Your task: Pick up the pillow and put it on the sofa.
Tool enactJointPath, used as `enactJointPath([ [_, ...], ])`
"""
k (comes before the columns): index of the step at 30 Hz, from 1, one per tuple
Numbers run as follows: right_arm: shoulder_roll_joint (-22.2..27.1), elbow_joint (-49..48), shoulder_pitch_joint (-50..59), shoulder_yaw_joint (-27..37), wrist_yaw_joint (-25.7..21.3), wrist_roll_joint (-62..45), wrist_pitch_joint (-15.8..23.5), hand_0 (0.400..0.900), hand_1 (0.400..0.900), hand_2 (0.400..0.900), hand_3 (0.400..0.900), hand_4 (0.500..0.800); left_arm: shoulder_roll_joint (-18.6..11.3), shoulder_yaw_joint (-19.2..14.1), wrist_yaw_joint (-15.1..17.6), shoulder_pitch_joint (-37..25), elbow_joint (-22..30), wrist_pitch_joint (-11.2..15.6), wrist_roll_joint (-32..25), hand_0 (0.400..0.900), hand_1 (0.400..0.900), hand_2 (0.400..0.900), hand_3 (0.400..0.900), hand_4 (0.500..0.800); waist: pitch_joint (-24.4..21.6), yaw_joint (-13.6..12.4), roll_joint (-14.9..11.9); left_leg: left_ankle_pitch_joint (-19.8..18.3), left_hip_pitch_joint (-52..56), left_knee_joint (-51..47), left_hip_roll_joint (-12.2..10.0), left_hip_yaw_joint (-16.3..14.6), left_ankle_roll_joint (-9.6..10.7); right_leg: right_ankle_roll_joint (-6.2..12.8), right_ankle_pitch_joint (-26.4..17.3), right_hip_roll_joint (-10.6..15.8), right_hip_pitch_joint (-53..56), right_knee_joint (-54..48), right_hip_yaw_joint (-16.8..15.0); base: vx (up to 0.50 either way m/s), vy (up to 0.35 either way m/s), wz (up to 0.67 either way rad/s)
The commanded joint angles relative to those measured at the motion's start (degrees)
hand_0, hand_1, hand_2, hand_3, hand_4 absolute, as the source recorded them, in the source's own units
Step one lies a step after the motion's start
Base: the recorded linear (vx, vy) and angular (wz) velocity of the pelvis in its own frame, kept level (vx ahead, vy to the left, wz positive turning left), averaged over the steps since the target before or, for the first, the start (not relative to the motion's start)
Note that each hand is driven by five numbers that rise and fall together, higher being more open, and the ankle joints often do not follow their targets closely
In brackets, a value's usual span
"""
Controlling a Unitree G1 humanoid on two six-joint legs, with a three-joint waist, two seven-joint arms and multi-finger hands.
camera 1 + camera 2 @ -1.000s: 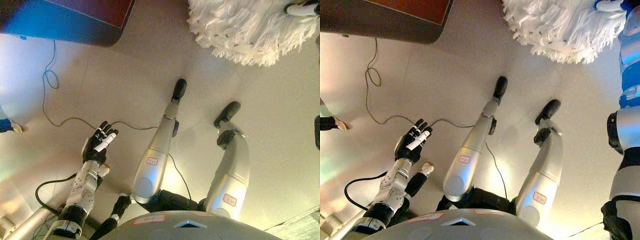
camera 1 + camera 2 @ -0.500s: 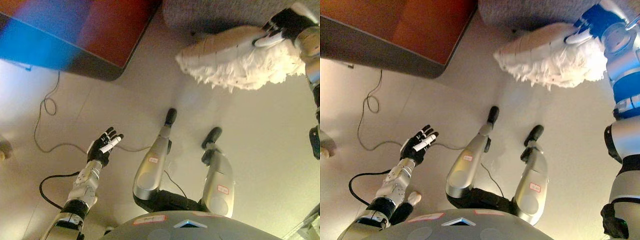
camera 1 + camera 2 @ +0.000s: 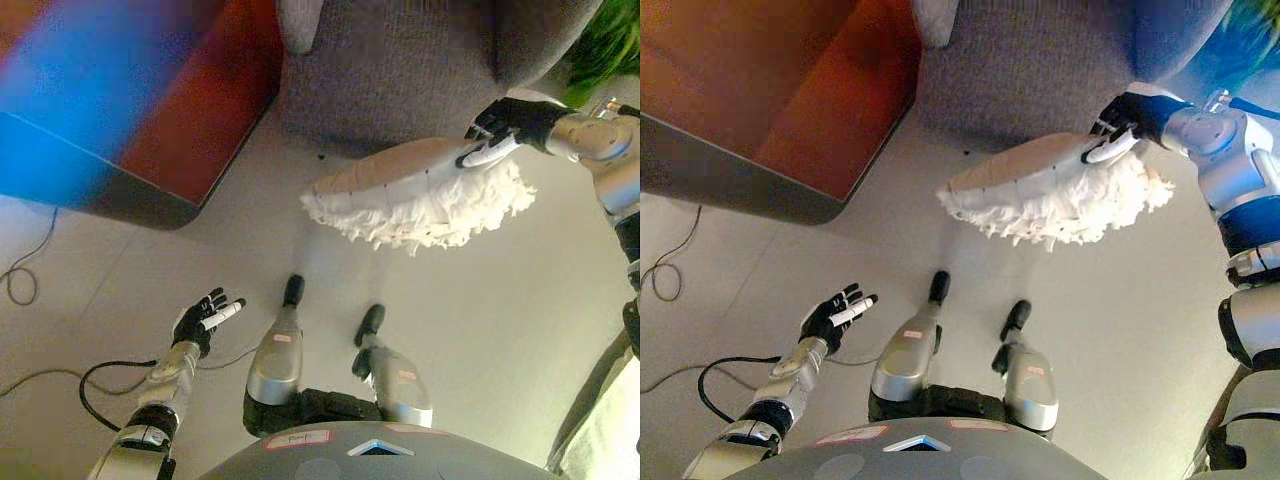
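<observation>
A pillow [image 3: 410, 195] with a beige top and shaggy white fringe underneath hangs in the air in front of a grey sofa [image 3: 400, 70]. My right hand [image 3: 510, 125] is shut on the pillow's right end and holds it level, just below the sofa's front edge; it also shows in the right eye view [image 3: 1125, 120]. My left hand [image 3: 205, 318] is open and empty, low at the left above the floor.
A dark red low table [image 3: 190, 110] with a dark rim stands at the upper left. A grey armrest is on the sofa's left. A green thing [image 3: 605, 45] shows at the top right. Pale floor [image 3: 500, 320] lies below.
The camera has tilted up, so more of the sofa shows. My right hand has carried the pillow nearer the sofa's front. My left hand stays open.
</observation>
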State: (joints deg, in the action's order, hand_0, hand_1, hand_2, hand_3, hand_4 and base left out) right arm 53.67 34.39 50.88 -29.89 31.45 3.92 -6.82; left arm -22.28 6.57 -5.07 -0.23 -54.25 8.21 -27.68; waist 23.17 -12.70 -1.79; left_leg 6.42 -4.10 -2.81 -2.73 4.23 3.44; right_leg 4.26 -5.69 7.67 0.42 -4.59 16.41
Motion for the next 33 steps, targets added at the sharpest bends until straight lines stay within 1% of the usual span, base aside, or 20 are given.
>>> enactJointPath([
  [1, 3.9, -5.0, 2.3, 4.2, 0.6, -6.6, 3.7, 0.4, 0.4, 0.4, 0.4, 0.5, -0.9, 1.8, 0.2, 6.4, -4.1, 0.5, 4.1, 0.9, 0.9, 0.9, 0.9, 0.8, -12.7, 0.6, -1.8, -0.6, 1.1, 0.7, -0.7, -2.2, -0.1, 1.18, 1.7, 1.9, 1.8, 4.7, 0.5, 0.18, 0.065, 0.03],
  [3, 4.0, -5.8, 2.5, 4.6, 1.4, -8.4, 3.0, 0.4, 0.4, 0.4, 0.4, 0.5, -0.4, 1.8, 0.2, 6.7, -5.3, 0.2, 4.7, 0.9, 0.9, 0.9, 0.9, 0.8, -14.1, 0.9, -2.2, -0.7, 2.4, 0.0, -0.8, -2.4, -0.1, 1.27, 1.5, 1.8, 2.9, 4.0, 0.4, 0.18, 0.058, 0.04],
  [5, 3.6, -6.2, 3.7, 4.9, 1.5, -10.5, 2.1, 0.4, 0.4, 0.4, 0.4, 0.5, 0.1, 1.6, -0.5, 7.0, -6.9, -0.2, 5.4, 0.9, 0.9, 0.9, 0.9, 0.8, -15.5, 1.1, -2.6, -0.8, 3.7, -0.6, -0.9, -2.5, 0.0, 1.37, 1.2, 1.7, 3.9, 3.1, 0.3, 0.16, 0.05, 0.07],
  [7, 3.1, -6.2, 5.5, 5.0, 0.1, -12.6, 1.3, 0.4, 0.4, 0.4, 0.4, 0.5, 0.4, 1.3, -1.3, 7.3, -9.1, 0.5, 6.1, 0.9, 0.9, 0.9, 0.9, 0.8, -16.5, 1.3, -2.8, -1.0, 4.7, -1.0, -1.0, -2.6, 0.3, 1.42, 0.9, 1.6, 4.7, 2.3, 0.1, 0.13, 0.046, 0.06],
  [10, 1.9, -4.6, 9.7, 4.4, -0.9, -15.8, -1.1, 0.4, 0.4, 0.4, 0.4, 0.5, 0.9, 1.5, -2.2, 7.0, -11.2, -0.2, 6.3, 0.9, 0.9, 0.9, 0.9, 0.8, -17.6, 1.4, -3.2, -1.4, 5.7, -1.4, -1.0, -2.7, 0.5, 1.54, 0.2, 1.4, 5.5, 0.9, 0.0, 0.09, 0.037, 0.06],
  [12, 1.5, -2.9, 12.5, 3.4, -2.0, -17.5, -2.2, 0.4, 0.4, 0.4, 0.4, 0.5, 1.5, 1.7, -2.4, 6.8, -12.1, -0.1, 6.7, 0.9, 0.9, 0.9, 0.9, 0.8, -18.1, 1.3, -3.5, -1.6, 6.1, -1.6, -1.0, -2.8, 0.7, 1.67, 0.0, 1.5, 5.6, 0.4, 0.0, 0.05, 0.024, 0.05],
  [15, 1.3, 0.8, 17.1, 1.8, -3.6, -20.1, -4.1, 0.4, 0.4, 0.4, 0.4, 0.5, 2.2, 2.0, -1.9, 6.6, -13.1, 0.1, 7.1, 0.9, 0.9, 0.9, 0.9, 0.8, -18.7, 1.1, -3.8, -1.9, 6.5, -1.8, -1.3, -3.2, 0.8, 1.84, -0.3, 1.6, 5.6, 0.0, -0.1, 0.04, 0.02, 0.01],
  [17, 0.8, 4.2, 19.8, 1.2, -5.7, -22.0, -7.0, 0.4, 0.4, 0.4, 0.4, 0.5, 2.4, 2.1, -1.6, 6.5, -13.8, -0.2, 7.4, 0.9, 0.9, 0.9, 0.9, 0.8, -19.2, 0.9, -3.9, -2.1, 6.8, -1.9, -1.3, -3.4, 1.0, 1.87, -0.5, 1.6, 5.7, -0.2, -0.1, 0.05, 0.021, 0.03],
  [19, 0.5, 10.0, 22.7, 0.3, -6.0, -23.1, -8.7, 0.4, 0.4, 0.4, 0.4, 0.5, 2.5, 2.4, -1.3, 6.4, -14.5, -0.5, 7.5, 0.9, 0.9, 0.9, 0.9, 0.8, -19.5, 0.5, -4.0, -2.1, 6.9, -2.0, -1.4, -3.3, 1.1, 1.93, -0.6, 1.7, 5.7, -0.4, 0.2, 0.06, 0.019, 0.05],
  [21, 0.1, 15.0, 24.5, 0.0, -7.3, -24.0, -9.4, 0.4, 0.4, 0.4, 0.4, 0.5, 2.8, 2.8, -0.9, 6.6, -15.3, -0.4, 7.4, 0.9, 0.9, 0.9, 0.9, 0.8, -19.6, 0.0, -3.8, -2.0, 6.9, -2.1, -1.5, -3.0, 1.1, 1.96, -0.6, 1.7, 5.6, -0.4, 0.3, 0.06, 0.015, 0.08],
  [23, 0.0, 18.8, 25.6, 0.6, -8.9, -25.6, -10.3, 0.4, 0.4, 0.4, 0.4, 0.5, 2.7, 2.9, -0.8, 6.7, -15.9, -0.1, 7.3, 0.9, 0.9, 0.9, 0.9, 0.8, -19.3, -0.4, -3.6, -1.9, 6.5, -2.2, -1.6, -2.7, 1.2, 2.05, -0.6, 1.8, 5.2, -0.4, 0.4, 0.03, 0.003, 0.11],
  [27, -0.1, 24.3, 28.5, 1.7, -14.0, -29.0, -11.9, 0.4, 0.4, 0.4, 0.4, 0.5, 1.9, 3.4, -1.4, 5.4, -16.3, 0.1, 6.8, 0.9, 0.9, 0.9, 0.9, 0.8, -17.4, -1.2, -3.1, -1.5, 4.2, -2.1, -1.8, -1.8, 1.4, 2.22, -1.0, 2.1, 3.2, -0.4, 0.6, -0.07, -0.02, 0.16],
  [29, -0.4, 26.0, 30.1, 1.8, -16.8, -31.5, -11.5, 0.4, 0.4, 0.4, 0.4, 0.5, 1.6, 4.0, -1.1, 4.0, -15.9, 0.3, 6.0, 0.9, 0.9, 0.9, 0.9, 0.8, -15.4, -1.5, -2.6, -1.3, 2.7, -2.1, -1.8, -1.4, 1.4, 2.34, -1.3, 2.3, 1.6, -0.4, 0.7, -0.22, -0.067, 0.19],
  [31, -0.6, 26.8, 31.6, 1.8, -20.5, -33.5, -10.6, 0.4, 0.4, 0.4, 0.4, 0.5, 1.3, 4.5, -0.4, 2.1, -14.9, 0.5, 5.2, 0.9, 0.9, 0.9, 0.9, 0.8, -12.6, -1.7, -2.1, -0.9, 0.5, -2.2, -1.8, -0.8, 1.3, 2.48, -1.7, 2.5, -0.3, -0.4, 0.6, -0.26, -0.098, 0.2],
  [33, -0.2, 27.4, 33.7, 1.0, -22.9, -35.1, -10.4, 0.4, 0.4, 0.4, 0.4, 0.5, 1.1, 4.8, -0.1, 1.5, -13.9, 0.7, 4.6, 0.9, 0.9, 0.9, 0.9, 0.8, -10.8, -1.9, -1.5, -0.6, -1.3, -2.2, -1.8, -0.5, 1.3, 2.51, -1.9, 2.7, -1.9, -0.4, 0.6, -0.2, -0.072, 0.16],
])
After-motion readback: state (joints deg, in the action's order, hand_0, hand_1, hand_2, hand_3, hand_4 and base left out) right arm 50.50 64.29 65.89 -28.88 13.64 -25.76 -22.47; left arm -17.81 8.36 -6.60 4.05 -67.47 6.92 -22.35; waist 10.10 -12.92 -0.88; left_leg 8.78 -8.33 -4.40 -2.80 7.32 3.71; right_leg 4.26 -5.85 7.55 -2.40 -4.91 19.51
